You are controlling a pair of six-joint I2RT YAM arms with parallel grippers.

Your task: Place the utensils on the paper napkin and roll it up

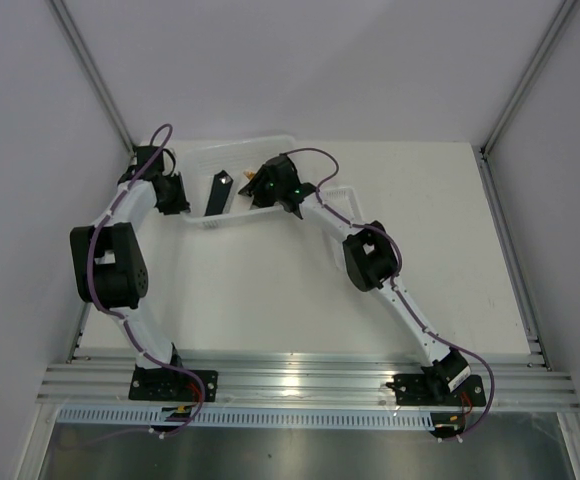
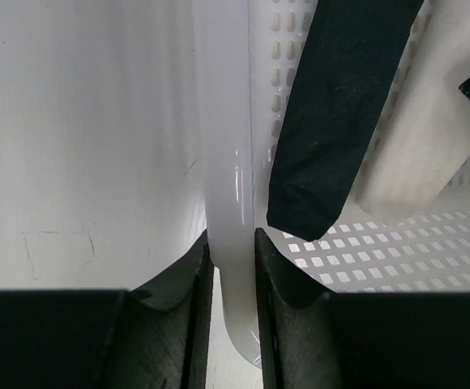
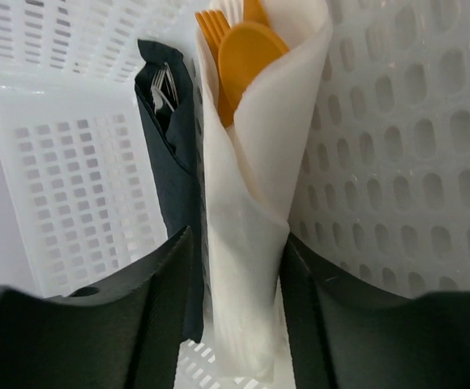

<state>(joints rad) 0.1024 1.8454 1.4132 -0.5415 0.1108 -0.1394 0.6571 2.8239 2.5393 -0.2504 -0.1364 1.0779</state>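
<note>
The white paper napkin [image 3: 251,211] is rolled into a cone around the orange utensils. The spoon [image 3: 247,57] and fork tines [image 3: 211,28] stick out of its top, with a third orange tip [image 3: 255,10] behind them. The roll lies inside the white slotted basket [image 3: 397,162]. My right gripper [image 3: 239,284] is opening around the roll's lower part. In the top view that gripper [image 1: 260,186] hangs over the basket [image 1: 270,150]. My left gripper [image 2: 233,267] is shut on the basket's rim [image 2: 227,162], at the basket's left side in the top view [image 1: 175,195].
A black napkin roll [image 3: 174,154] with metal cutlery lies in the basket right beside the white roll. It also shows in the left wrist view [image 2: 332,113] and the top view [image 1: 217,190]. Grey walls close in the white table [image 1: 440,250].
</note>
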